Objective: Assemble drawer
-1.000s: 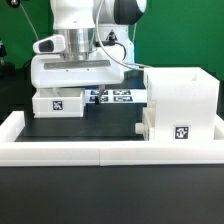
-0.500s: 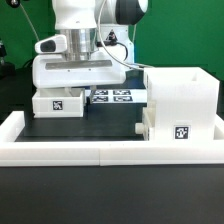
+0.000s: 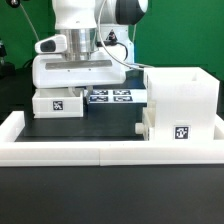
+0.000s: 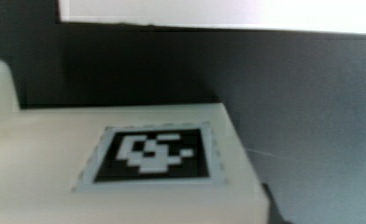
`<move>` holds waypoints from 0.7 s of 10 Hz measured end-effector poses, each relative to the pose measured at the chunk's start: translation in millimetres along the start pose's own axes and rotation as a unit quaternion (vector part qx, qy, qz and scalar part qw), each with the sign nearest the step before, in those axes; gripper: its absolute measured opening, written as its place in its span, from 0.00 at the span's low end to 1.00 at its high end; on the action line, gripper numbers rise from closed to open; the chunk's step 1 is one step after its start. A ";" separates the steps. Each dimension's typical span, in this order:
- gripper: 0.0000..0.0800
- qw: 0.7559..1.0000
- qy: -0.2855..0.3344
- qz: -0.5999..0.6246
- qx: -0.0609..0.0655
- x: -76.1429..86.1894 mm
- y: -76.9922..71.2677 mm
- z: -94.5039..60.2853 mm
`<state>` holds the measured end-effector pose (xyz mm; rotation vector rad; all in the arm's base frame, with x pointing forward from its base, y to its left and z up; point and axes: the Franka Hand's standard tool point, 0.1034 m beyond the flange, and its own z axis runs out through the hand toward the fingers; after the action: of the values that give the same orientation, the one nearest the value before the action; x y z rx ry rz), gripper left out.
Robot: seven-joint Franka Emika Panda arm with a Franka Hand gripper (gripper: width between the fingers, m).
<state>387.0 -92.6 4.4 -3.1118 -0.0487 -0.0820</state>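
Drawer parts sat in two places on the black table (image 3: 110, 125). The tall box-shaped drawer housing (image 3: 185, 92) stood upright toward the exterior view's right, its open top visible. Low against its front was a second tray (image 3: 165, 122), showing a black-and-white tag toward the camera. Whether that tray was seated inside the housing or only pressed against it could not be told.

Well apart from them, toward the exterior view's left, a small tray (image 3: 57, 104) rested on the table with its own tag facing the camera. The gripper (image 3: 80, 91) hung straight down, right over this tray's inner end and just beside the marker board (image 3: 112, 97), which lay flat between the small tray and the housing. Below the broad white hand, the jaws were clamped on the tray wall.

The wrist view was blurred. It showed a flat white surface carrying one square tag (image 4: 157, 155), with the dark table next to it.

A low white wall (image 3: 100, 151) ran across the front of the table.
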 end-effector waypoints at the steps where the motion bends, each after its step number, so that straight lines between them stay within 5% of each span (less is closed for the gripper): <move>1: 0.05 1.000 0.000 0.000 0.000 0.0 0.0 0.0; 7: 0.05 1.000 0.008 -0.026 0.001 16.5 -13.7 -12.8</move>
<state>402.4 -78.8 18.4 -3.1080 -0.1303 -0.1064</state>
